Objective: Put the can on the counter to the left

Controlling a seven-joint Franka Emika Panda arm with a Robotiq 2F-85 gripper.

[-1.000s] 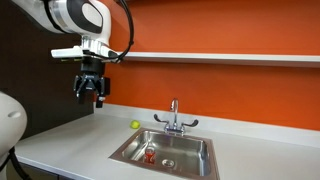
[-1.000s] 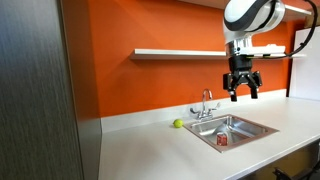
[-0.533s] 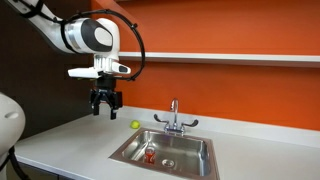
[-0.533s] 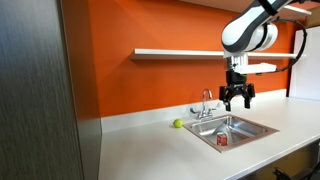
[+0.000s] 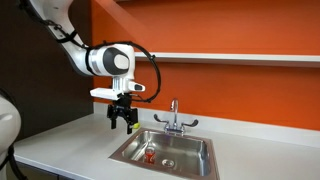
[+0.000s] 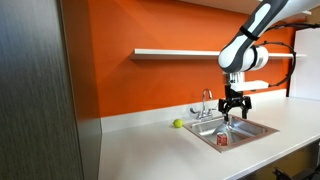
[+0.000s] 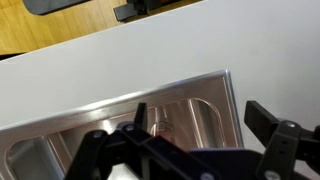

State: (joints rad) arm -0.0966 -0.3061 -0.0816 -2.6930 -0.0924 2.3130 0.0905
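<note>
The small red can (image 5: pixel 150 155) stands upright inside the steel sink basin (image 5: pixel 190 147); it also shows in an exterior view (image 6: pixel 222 140) and, partly hidden by my fingers, in the wrist view (image 7: pixel 157 128). The light-grey counter (image 5: pixel 65 145) runs around the sink (image 6: pixel 140 150) (image 7: pixel 110 60). My gripper (image 5: pixel 123 120) hangs open and empty above the sink's edge (image 6: pixel 234 108), well above the can. Its dark fingers (image 7: pixel 205 125) frame the basin in the wrist view.
A faucet (image 5: pixel 173 113) (image 6: pixel 206 102) stands behind the sink. A yellow-green ball (image 6: pixel 179 124) lies on the counter beside the basin. A white wall shelf (image 5: pixel 235 58) (image 6: pixel 175 52) runs along the orange wall above. A dark panel (image 6: pixel 40 90) bounds the counter's end.
My arm has swung from over the counter towards the sink and come lower. The gripper stays open. The can has not moved.
</note>
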